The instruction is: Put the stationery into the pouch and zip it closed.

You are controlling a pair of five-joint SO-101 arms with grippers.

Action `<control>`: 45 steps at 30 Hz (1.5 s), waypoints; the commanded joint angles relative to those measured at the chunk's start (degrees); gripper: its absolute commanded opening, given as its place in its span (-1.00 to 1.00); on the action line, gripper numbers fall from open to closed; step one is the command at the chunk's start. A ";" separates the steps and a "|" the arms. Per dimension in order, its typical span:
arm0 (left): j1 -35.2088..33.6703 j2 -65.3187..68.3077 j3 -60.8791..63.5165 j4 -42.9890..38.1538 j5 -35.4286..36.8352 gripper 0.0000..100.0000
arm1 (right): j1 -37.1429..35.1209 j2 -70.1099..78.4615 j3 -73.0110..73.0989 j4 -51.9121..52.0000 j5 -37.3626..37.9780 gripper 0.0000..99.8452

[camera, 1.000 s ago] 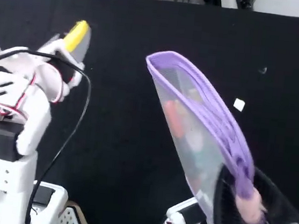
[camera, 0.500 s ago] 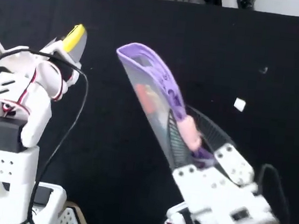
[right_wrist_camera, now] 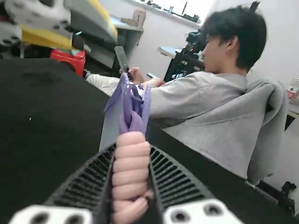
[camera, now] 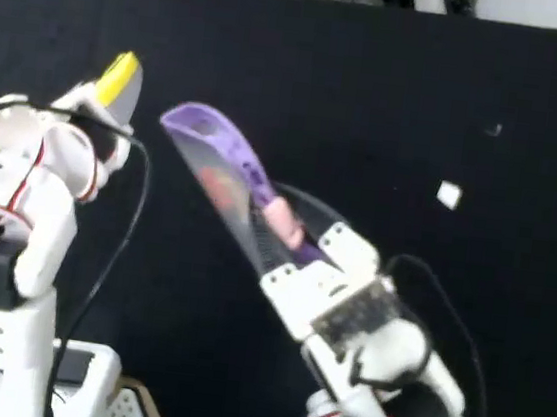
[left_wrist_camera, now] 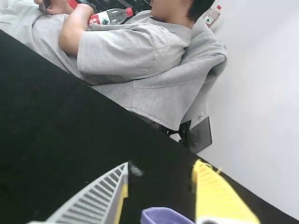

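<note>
The left gripper (camera: 123,85) is sitting at the left side of the black table (camera: 374,79), its fingers standing part open and nothing gripped between the pads. In the left wrist view the same gripper (left_wrist_camera: 161,170) is showing one grey ribbed finger and one yellow finger, both cut off at the frame edge.

The purple-rimmed pouch (camera: 209,155) is hanging tilted between the two arms, its free end pointing toward the left gripper. That end (left_wrist_camera: 164,216) is showing between the left fingers, mostly cut off. A reddish shape is showing through the clear side; the contents are too blurred to identify. Whether the zip is open or closed cannot be determined.

The right gripper (camera: 291,235) is clamping narrow on the pink pull (camera: 284,221) at the near end of the pouch, hiding that end. In the right wrist view the black ribbed jaws of the gripper (right_wrist_camera: 132,147) are pressing both sides of the pull (right_wrist_camera: 131,168), with the pouch (right_wrist_camera: 127,105) rising beyond it.

A small white piece (camera: 448,195) is lying on the table, well apart to the right; its type cannot be determined.
</note>
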 commanded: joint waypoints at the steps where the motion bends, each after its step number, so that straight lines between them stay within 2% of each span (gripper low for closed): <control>1: 2.07 -0.79 -4.44 3.08 0.26 -0.46 | -0.97 0.31 1.71 -2.55 0.53 -0.98; 9: 3.65 -0.79 -4.18 3.60 -0.09 -0.45 | -2.37 2.68 7.08 -4.04 0.53 -0.98; 18: 5.85 -0.79 -4.62 3.25 -2.02 -0.45 | -2.90 18.68 6.55 -10.99 0.35 -0.98; 25: 6.02 -0.62 -7.87 4.66 -4.22 -0.45 | -2.99 30.55 0.40 -10.81 0.18 -0.98; 32: 6.20 11.16 -19.91 15.03 -4.92 -0.45 | -5.63 34.59 -1.45 -10.90 0.53 -0.98; 38: 6.64 24.53 -37.76 31.65 -4.66 -0.45 | -5.80 34.86 -0.92 -10.81 0.53 -0.98; 41: 9.98 27.60 -44.53 38.42 -4.66 -0.45 | -5.98 34.95 -0.92 -10.29 0.53 -0.98; 45: 12.18 26.81 -46.20 38.24 -4.66 -0.45 | -5.71 34.95 -1.01 -10.02 0.53 -0.98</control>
